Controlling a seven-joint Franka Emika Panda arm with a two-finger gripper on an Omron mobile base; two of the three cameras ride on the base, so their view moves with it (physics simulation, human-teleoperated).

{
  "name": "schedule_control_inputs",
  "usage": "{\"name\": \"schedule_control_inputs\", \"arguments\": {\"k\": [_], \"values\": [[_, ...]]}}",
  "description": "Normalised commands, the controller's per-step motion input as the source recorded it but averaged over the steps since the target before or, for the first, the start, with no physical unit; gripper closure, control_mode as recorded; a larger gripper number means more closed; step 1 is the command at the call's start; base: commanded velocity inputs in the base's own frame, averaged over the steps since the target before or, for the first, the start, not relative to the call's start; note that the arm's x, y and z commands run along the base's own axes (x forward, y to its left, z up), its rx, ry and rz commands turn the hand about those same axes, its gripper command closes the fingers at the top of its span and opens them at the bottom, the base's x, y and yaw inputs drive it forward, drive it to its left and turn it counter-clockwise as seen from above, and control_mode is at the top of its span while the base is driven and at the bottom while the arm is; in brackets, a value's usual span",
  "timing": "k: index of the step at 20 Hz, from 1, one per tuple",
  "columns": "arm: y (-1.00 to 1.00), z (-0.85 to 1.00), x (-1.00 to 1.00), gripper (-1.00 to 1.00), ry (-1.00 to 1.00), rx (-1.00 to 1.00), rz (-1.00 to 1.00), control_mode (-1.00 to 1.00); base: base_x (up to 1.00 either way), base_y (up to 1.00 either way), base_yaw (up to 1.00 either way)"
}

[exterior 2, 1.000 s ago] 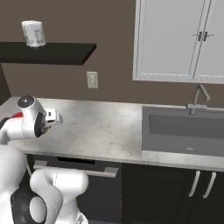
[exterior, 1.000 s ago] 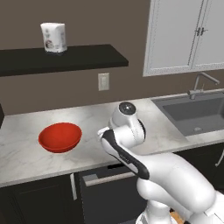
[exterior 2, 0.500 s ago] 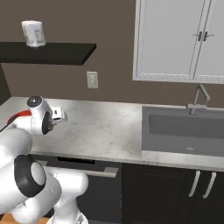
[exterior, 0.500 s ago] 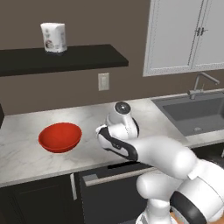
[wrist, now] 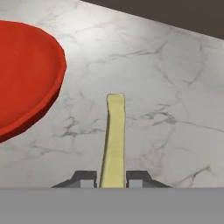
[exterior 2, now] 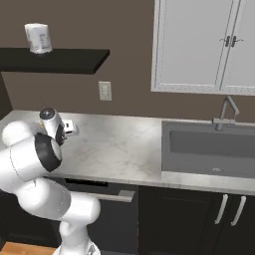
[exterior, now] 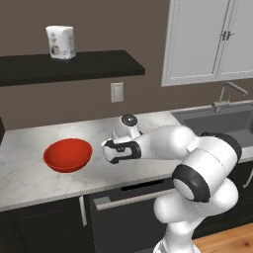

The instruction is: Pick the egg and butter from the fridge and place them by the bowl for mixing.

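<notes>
Butter (wrist: 113, 140) clamped between shut jaws, stick pointing away from hand, above marble desk (wrist: 175, 87). Gripper (wrist: 112, 178) poised just right of bowl (wrist: 24, 74), not touching it. Bowl (exterior: 67, 154) on left part of desk (exterior: 29, 183), red, shallow, upright. Arm reaching left across desk, hand (exterior: 114, 150) near bowl's right rim. Sink (exterior 2: 209, 147) well apart on right. White canister (exterior: 60, 42) on dark shelf (exterior: 74, 65) above.
</notes>
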Motion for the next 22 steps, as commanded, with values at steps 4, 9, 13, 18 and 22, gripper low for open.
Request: {"name": "schedule_control_inputs", "arguments": {"k": [4,9,13,18,22], "values": [[0.44,-0.21,0.52,1.00,0.03,0.00,0.06,-1.00,0.00,0.00,0.00],[0.38,-0.22,0.41,1.00,0.01,0.00,0.05,-1.00,0.00,0.00,0.00],[0.32,-0.35,0.13,1.00,0.00,-0.02,0.05,-1.00,0.00,0.00,0.00],[0.29,-0.32,0.08,1.00,0.00,-0.02,0.05,-1.00,0.00,0.00,0.00],[0.14,-0.14,0.01,-1.00,0.00,-0.04,0.04,-1.00,0.00,0.00,0.00]]}}
